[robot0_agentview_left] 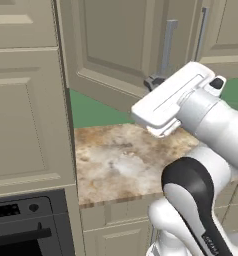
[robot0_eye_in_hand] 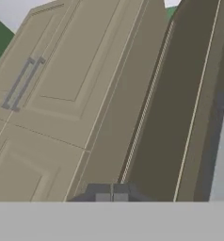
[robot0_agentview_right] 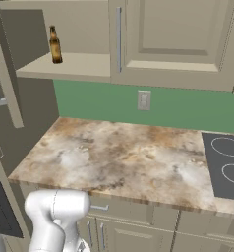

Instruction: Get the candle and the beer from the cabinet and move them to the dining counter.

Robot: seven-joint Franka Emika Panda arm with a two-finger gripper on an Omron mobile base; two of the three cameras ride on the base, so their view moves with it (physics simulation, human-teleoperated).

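Closest to the hand camera, the tool (robot0_eye_in_hand: 111, 197) has its two tips pressed together on nothing, facing a cabinet door (robot0_eye_in_hand: 62, 94). Off to the left on the open cabinet shelf (robot0_agentview_right: 70, 66), above the stone bench (robot0_agentview_right: 124, 157), stands the beer (robot0_agentview_right: 55, 45), upright. Glass makes it stiff, slippery and breakable, so it probably wants a firm hold around the wider body, not the thin neck.

Beer (robot0_agentview_right: 55, 45) on cabinet (robot0_agentview_right: 72, 65) shelf, above worktop (robot0_agentview_right: 119, 157); cooktop (robot0_agentview_right: 227, 165) right; oven (robot0_agentview_left: 23, 227) probably far left.
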